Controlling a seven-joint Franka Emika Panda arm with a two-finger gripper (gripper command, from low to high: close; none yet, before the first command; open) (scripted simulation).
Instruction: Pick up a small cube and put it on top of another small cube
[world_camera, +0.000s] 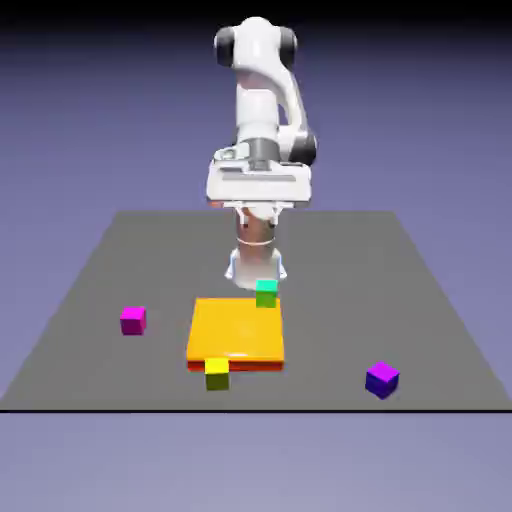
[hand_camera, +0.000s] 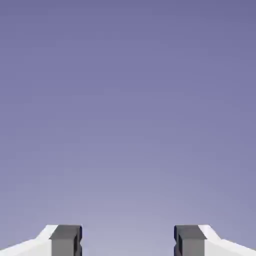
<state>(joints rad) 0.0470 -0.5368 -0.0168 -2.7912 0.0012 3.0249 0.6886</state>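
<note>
We see a matt, smooth grey table (world_camera: 420, 290) and a white arm (world_camera: 262, 100) with a glossy, plastic-like shell and dark joints. The orange slab (world_camera: 236, 330) looks smooth and faintly shiny, and the small cube (world_camera: 381, 379) has flat, even faces. The fingertips (hand_camera: 66, 240) look matt grey.
</note>
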